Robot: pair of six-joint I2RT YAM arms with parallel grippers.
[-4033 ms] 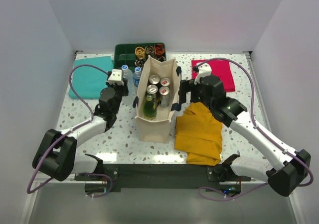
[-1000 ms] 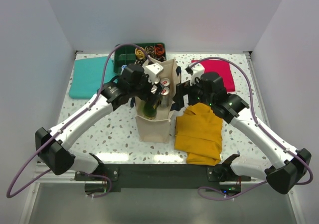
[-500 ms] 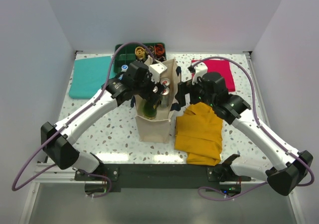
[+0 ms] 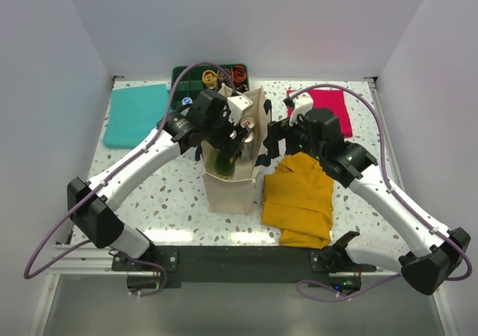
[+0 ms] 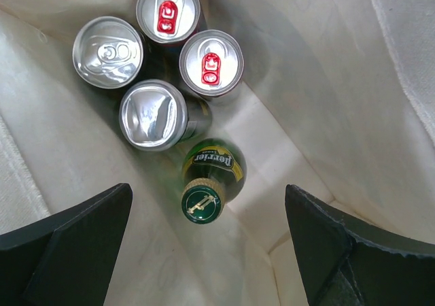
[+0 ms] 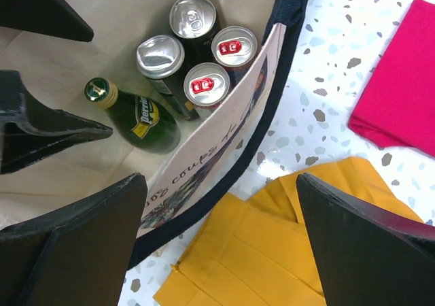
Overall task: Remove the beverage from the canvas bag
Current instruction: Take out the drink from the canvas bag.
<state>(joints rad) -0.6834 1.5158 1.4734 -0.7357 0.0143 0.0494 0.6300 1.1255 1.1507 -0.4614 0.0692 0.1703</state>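
Note:
The canvas bag [image 4: 228,190] stands upright mid-table with its mouth open. Inside it stand a green glass bottle [image 5: 204,200] and several cans [image 5: 153,114]; the right wrist view shows the same bottle [image 6: 136,119] and cans [image 6: 204,81]. My left gripper [image 5: 207,251] hangs open above the bag's mouth [image 4: 235,131], with the bottle cap between and below its fingers, untouched. At the bag's right rim, my right gripper [image 6: 221,245] is open and straddles the printed wall [image 6: 224,136] and navy strap. It holds nothing.
A mustard-yellow cloth [image 4: 299,198] lies right of the bag, under my right gripper. A red cloth [image 4: 328,108] is at the back right and a teal cloth [image 4: 134,112] at the back left. A green tray [image 4: 190,78] and small bottles [image 4: 187,101] sit behind the bag.
My left arm has swung from beside the bag to over its mouth, edging further right in the last second. My right gripper stays at the bag's right rim.

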